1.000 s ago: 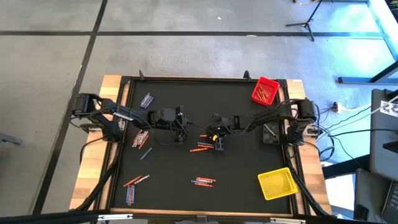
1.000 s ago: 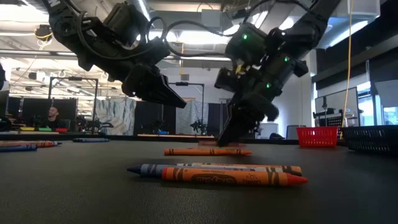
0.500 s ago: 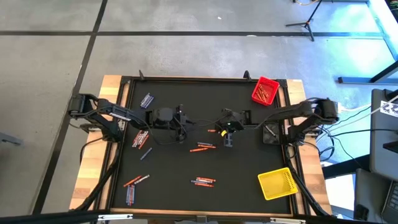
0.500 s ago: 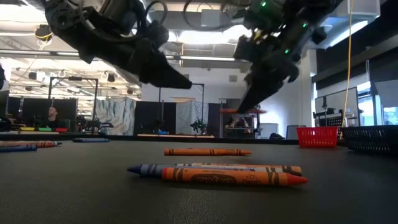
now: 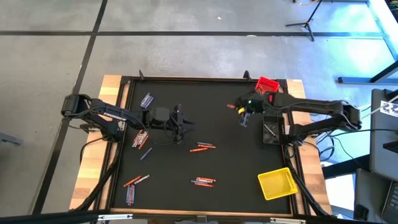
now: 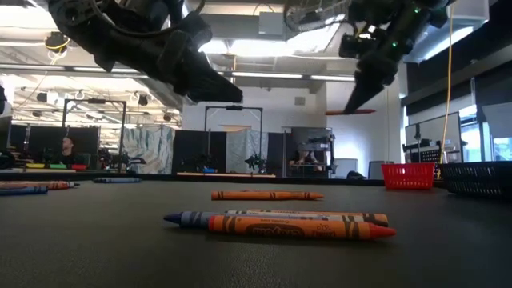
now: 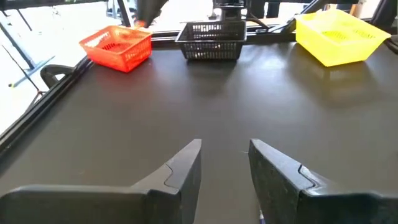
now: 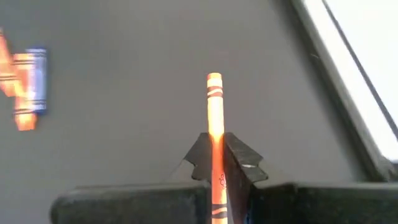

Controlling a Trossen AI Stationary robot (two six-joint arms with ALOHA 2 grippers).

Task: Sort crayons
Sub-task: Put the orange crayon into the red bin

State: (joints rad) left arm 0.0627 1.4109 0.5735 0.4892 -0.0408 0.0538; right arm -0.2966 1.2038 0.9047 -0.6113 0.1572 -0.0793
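Observation:
My right gripper point(image 5: 241, 112) hangs above the mat near the red bin point(image 5: 266, 88), shut on an orange crayon point(image 8: 214, 99). The same crayon point(image 6: 349, 113) shows high over the table in the low view. My left gripper point(image 7: 225, 152) hovers open over the mat's middle left point(image 5: 184, 122), nothing between its fingers. Loose crayons lie flat on the mat: an orange pair point(image 5: 202, 147), a blue and orange group point(image 5: 203, 182), and clusters at the left point(image 5: 140, 138). My right gripper pinches the orange crayon between its two fingers, on the crayon's shaft point(image 8: 215, 142). The crayon lies along the fingers, and one end point(image 8: 214, 78) sticks out past the tips. It is lifted clear of the mat and lies about level.
A yellow bin point(image 5: 277, 184) stands at the near right corner and a black wire basket point(image 7: 211, 38) at the right edge between the two bins. More crayons lie at the far left point(image 5: 146, 99) and near left point(image 5: 134, 186). The mat has a raised black rim point(image 5: 186, 79).
My right gripper has risen from the mat's middle and swung toward the far right, toward the red bin, tipping flatter. It carries the orange crayon, now lifted clear of the table. My left gripper has risen a little.

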